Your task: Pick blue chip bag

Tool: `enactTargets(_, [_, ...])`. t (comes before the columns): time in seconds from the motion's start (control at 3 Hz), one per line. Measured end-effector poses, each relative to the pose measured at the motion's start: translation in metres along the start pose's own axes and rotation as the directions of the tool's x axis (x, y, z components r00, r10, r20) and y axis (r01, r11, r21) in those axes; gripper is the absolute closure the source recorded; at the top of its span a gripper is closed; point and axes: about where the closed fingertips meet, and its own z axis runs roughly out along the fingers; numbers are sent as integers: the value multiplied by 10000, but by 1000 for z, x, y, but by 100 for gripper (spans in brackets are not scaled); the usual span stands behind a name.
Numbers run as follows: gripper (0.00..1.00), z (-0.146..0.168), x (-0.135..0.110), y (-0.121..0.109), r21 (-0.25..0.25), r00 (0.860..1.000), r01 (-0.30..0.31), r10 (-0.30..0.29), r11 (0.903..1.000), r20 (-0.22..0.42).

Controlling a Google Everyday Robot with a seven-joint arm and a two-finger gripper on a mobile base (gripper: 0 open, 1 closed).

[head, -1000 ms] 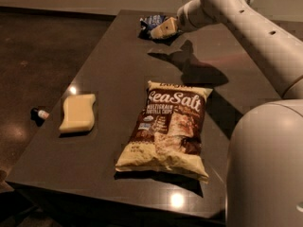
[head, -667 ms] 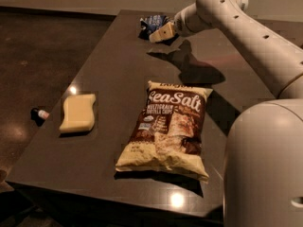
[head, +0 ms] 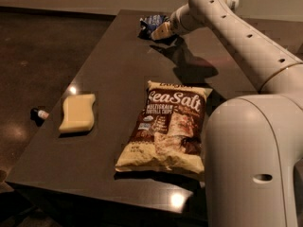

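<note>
Lying at the far table (head: 118, 79) edge, blue chip bag (head: 150, 21) against the fingers (head: 161, 31) (grip: cannot tell).

blue chip bag (head: 150, 22) at table (head: 118, 79) far edge, hand (head: 161, 31) at its right, Sea Salt bag (head: 168, 126) nearer, sponge (head: 77, 112) left

A: Arm (head: 246, 37) casing?
B: Glossy white, rounded tubes; small dark holes in a row along the long link; a thin seam above the big bulbous shell (head: 251, 164), which carries one dark oval slot
A: Claw (head: 160, 31)?
B: Cream-tan tip, at the far end of the surface (head: 109, 79)
</note>
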Motion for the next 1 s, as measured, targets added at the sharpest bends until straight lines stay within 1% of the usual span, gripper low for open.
enactTargets(0.33, [45,2,-4,-7,135,9999,-120,120,9998,-9])
enactTargets(0.67, [77,-11,-8,-13,-8,9992,-260,260,9997,317])
enactTargets(1.0, [98,-36,-19,-12,-283,9960,-162,187,9995,878])
